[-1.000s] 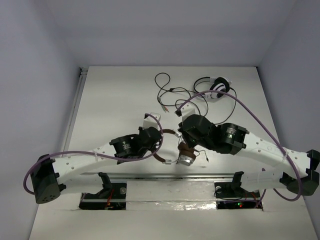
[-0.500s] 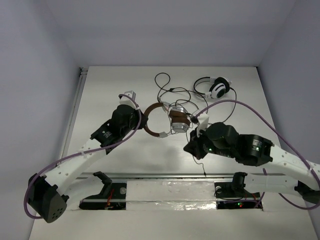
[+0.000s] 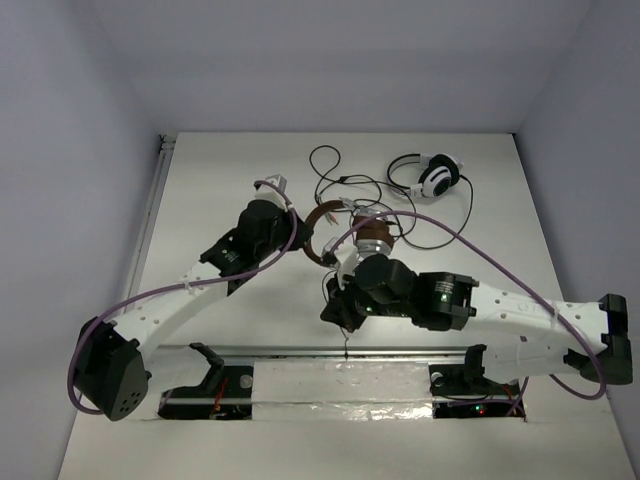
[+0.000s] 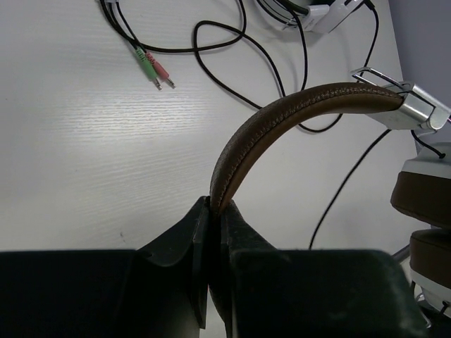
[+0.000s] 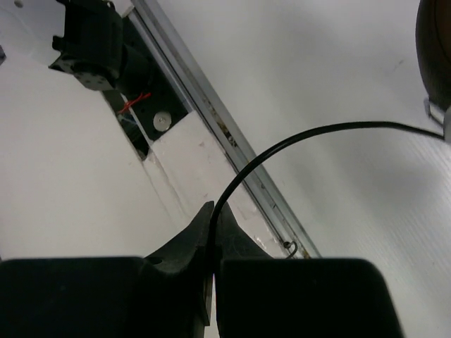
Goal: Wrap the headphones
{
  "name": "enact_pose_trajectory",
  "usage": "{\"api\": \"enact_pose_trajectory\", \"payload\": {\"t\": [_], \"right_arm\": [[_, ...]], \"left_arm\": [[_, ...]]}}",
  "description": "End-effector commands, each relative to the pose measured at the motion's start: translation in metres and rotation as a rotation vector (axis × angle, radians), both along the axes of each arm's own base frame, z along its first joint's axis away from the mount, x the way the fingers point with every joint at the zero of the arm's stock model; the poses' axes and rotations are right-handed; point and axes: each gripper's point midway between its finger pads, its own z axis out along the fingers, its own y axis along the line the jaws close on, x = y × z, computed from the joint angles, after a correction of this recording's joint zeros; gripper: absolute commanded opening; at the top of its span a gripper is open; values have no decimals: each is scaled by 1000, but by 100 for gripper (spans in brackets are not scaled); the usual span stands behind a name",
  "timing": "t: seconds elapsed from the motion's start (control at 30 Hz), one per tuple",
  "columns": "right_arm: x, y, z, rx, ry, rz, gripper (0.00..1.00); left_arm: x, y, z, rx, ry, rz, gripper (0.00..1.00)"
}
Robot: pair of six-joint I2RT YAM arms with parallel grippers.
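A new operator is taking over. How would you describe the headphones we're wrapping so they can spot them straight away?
Look at the middle of the white table, between the two arms' wrists. The headphones are there, their brown headband pinched in the left gripper. Unlike the white-and-black headphones lying at the far right, these have brown pads and silver cups.

Other headset lies on table — behind, right of the headphones.

White shells on left arm and right arm, black motor housings behind left claw and right claw, purple cables trailing back, 2 black fingers each.
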Motion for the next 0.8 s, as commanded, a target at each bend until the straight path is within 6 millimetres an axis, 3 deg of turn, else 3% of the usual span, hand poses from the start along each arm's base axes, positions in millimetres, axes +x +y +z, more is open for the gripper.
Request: {"api": "enact_pose_trajectory", "payload": {"t": [0.0,0.07,0.37,0.47,0.77], "right_arm": [[7,32,36,142,-64,27,0],[16,36,32,122,-79,-9,0],[44,18,93,221,-200,-169,0],[52,11,98,226,-219,-223,0],[106,-23,116,399,-206,-492,0]], "left_arm": [[1,-23,30,-127,-79,-59,0],[-9,-29,18,-91,-64,-93,0],[-37,-12,-52,156,15,-32,0],[-45,-9,-59,177,25,-27,0],[-65,-8,-69,177,43,-60,0]]}}
